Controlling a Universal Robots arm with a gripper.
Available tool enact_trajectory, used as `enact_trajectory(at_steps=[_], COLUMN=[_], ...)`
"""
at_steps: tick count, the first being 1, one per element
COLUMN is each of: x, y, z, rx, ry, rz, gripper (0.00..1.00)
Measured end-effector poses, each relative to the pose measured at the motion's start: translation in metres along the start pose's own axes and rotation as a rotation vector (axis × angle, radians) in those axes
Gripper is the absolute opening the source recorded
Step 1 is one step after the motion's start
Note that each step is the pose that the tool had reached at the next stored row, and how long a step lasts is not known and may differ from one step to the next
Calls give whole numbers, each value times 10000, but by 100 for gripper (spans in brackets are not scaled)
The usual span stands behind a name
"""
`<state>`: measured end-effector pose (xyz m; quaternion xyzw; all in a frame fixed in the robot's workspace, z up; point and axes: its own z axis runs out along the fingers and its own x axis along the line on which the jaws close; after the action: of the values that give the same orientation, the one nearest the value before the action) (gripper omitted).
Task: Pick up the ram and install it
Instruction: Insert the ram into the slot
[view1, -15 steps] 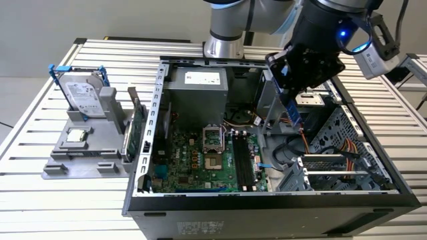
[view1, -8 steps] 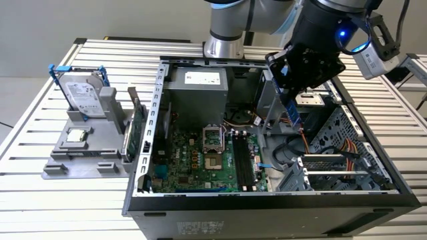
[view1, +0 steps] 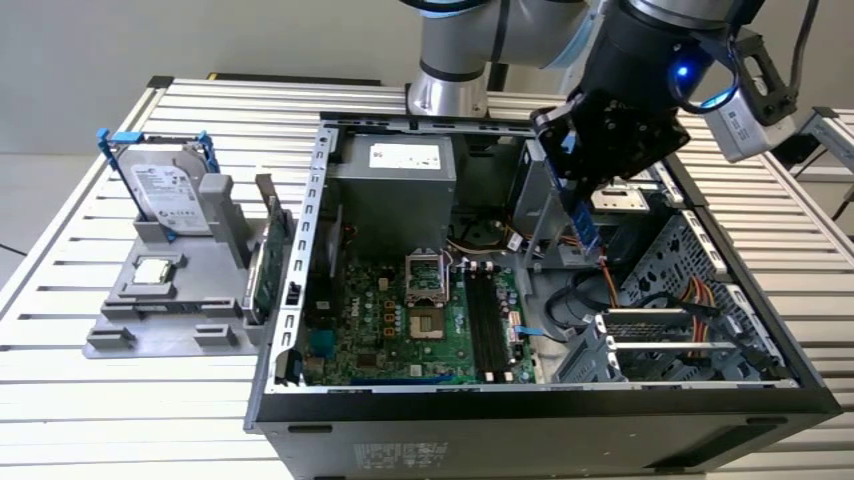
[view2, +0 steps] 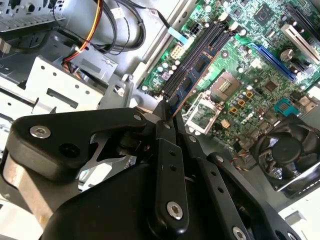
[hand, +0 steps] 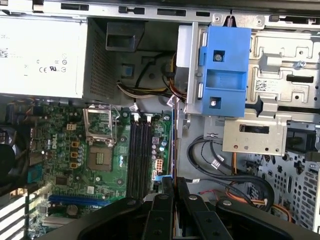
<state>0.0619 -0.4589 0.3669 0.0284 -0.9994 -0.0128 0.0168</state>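
Note:
My gripper (view1: 577, 195) hangs over the open computer case (view1: 320, 250), toward the exterior view's right, and is shut on the ram (view1: 585, 228). The ram is a thin blue stick that points down from the fingers, well above the motherboard (view1: 400, 320). In the second wrist view the ram (view2: 196, 70) sticks out past the gripper (view2: 167, 114), over the long black memory slots (view2: 212, 40). In the first wrist view the ram (hand: 172, 142) is a thin edge-on line above the gripper (hand: 173, 184), just beside the memory slots (hand: 140, 150).
A grey fixture (view1: 174, 320) at the exterior view's left holds a hard drive (view1: 174, 195), a small silver chip (view1: 154, 270) and an upright green card (view1: 276, 255). Inside the case are the power supply (view1: 394, 170), a drive cage (view1: 681, 335), cables (hand: 225, 165), a blue bracket (hand: 222, 70) and a fan (view2: 290, 155).

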Motion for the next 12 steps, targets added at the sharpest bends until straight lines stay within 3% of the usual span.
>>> enact_trajectory(at_steps=[12], x=[-3], y=[-1], z=[46], rx=[3], ry=[-58], rz=[43], gripper=[0])
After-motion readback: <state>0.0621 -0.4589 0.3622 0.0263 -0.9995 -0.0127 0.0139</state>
